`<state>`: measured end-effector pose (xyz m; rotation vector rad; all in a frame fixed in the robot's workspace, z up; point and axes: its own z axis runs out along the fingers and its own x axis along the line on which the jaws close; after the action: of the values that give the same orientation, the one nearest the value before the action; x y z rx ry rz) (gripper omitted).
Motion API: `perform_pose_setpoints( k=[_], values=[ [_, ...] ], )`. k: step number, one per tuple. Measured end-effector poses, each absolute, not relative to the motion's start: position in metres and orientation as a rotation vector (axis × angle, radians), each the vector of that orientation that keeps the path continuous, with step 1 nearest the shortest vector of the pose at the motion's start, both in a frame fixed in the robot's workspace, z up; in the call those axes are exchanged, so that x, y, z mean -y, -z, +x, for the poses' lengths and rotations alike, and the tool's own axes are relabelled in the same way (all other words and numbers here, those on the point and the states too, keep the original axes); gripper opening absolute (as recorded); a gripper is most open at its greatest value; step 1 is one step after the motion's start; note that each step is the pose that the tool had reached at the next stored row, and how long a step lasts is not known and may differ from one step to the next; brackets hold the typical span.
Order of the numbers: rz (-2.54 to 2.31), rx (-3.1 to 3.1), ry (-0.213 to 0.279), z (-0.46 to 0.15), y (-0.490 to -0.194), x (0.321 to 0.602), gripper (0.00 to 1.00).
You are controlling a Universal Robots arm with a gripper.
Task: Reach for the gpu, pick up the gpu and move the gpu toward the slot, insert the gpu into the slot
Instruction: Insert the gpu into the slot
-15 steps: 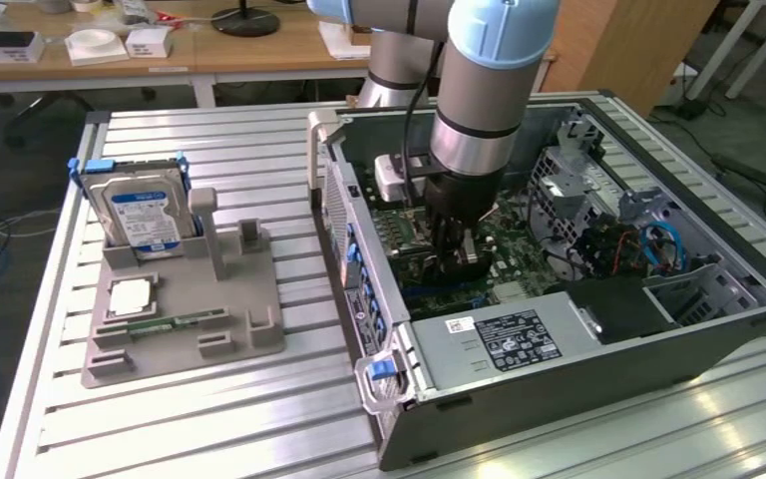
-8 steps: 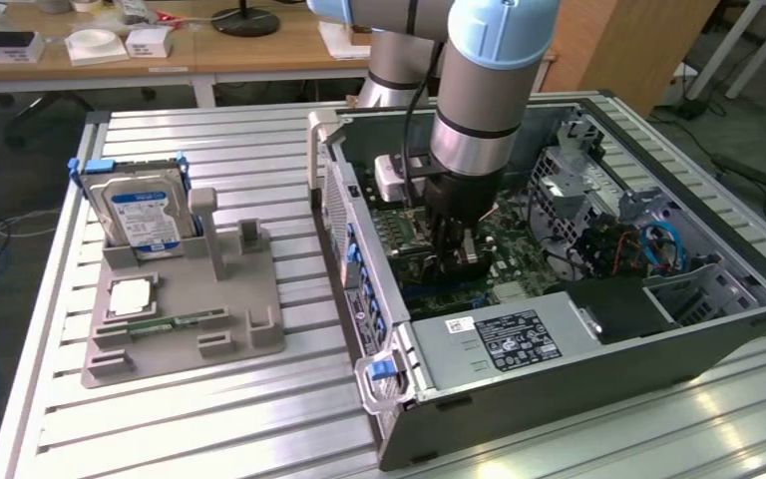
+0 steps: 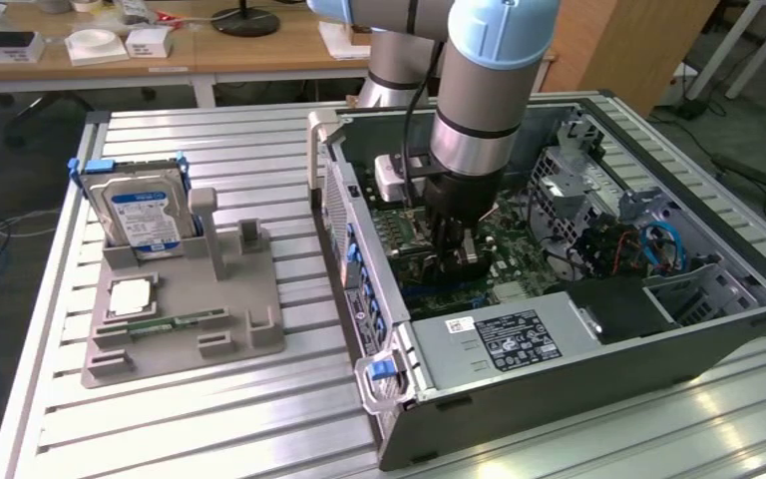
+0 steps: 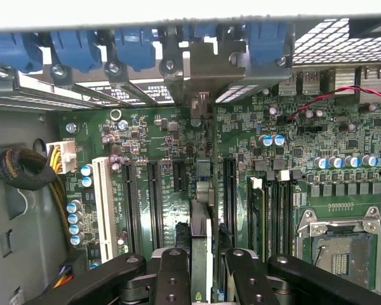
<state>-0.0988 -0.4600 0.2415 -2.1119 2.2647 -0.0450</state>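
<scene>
Fingers (image 4: pixel 171 273) of my gripper (image 4: pixel 203 270) pinch the gpu (image 4: pixel 202 190) edge-on, low over the motherboard (image 4: pixel 146 127).

I see the card standing upright inside the computer case (image 3: pixel 596 389), its metal end against the case's rear wall below the blue clips (image 4: pixel 76 47), with long black sockets (image 4: pixel 154 203) on either side. Its own slot is hidden under it, so I cannot tell whether the lower edge touches. My worry: a slightly tilted or offset card would jam on the board when pressed, or its end could snag on the rear wall.
</scene>
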Motion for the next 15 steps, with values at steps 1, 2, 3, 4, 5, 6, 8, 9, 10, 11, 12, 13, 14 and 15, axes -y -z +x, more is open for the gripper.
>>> perform_pose_setpoints(
  k=[1, 2, 3, 4, 5, 6, 8, 9, 10, 11, 12, 13, 14, 15],
  values=[
    [-2.112, -2.265, 0.045, -0.0988, -0.2417, 0.4600, 0.26],
    [-2.112, -2.265, 0.045, -0.0988, -0.2419, 0.4600, 0.26],
    [-2.112, -2.265, 0.045, -0.0988, -0.2422, 0.4599, 0.26],
    [-2.112, -2.265, 0.045, -0.0988, -0.2424, 0.4599, 0.26],
    [-2.112, -2.265, 0.045, -0.0988, -0.2427, 0.4599, 0.26],
    [-2.112, -2.265, 0.045, -0.0988, -0.2428, 0.4599, 0.26],
    [-2.112, -2.265, 0.045, -0.0988, -0.2440, 0.4600, 0.26],
    [-2.112, -2.265, 0.045, -0.0988, -0.2445, 0.4599, 0.26],
    [-2.112, -2.265, 0.045, -0.0988, -0.2448, 0.4599, 0.26],
    [-2.112, -2.265, 0.045, -0.0988, -0.2448, 0.4599, 0.26],
    [-2.112, -2.265, 0.045, -0.0988, -0.2447, 0.4599, 0.26],
    [-2.112, -2.265, 0.045, -0.0988, -0.2448, 0.4599, 0.26],
    [-2.112, -2.265, 0.045, -0.0988, -0.2448, 0.4599, 0.26],
    [-2.112, -2.265, 0.045, -0.0988, -0.2448, 0.4599, 0.26]
  ],
)
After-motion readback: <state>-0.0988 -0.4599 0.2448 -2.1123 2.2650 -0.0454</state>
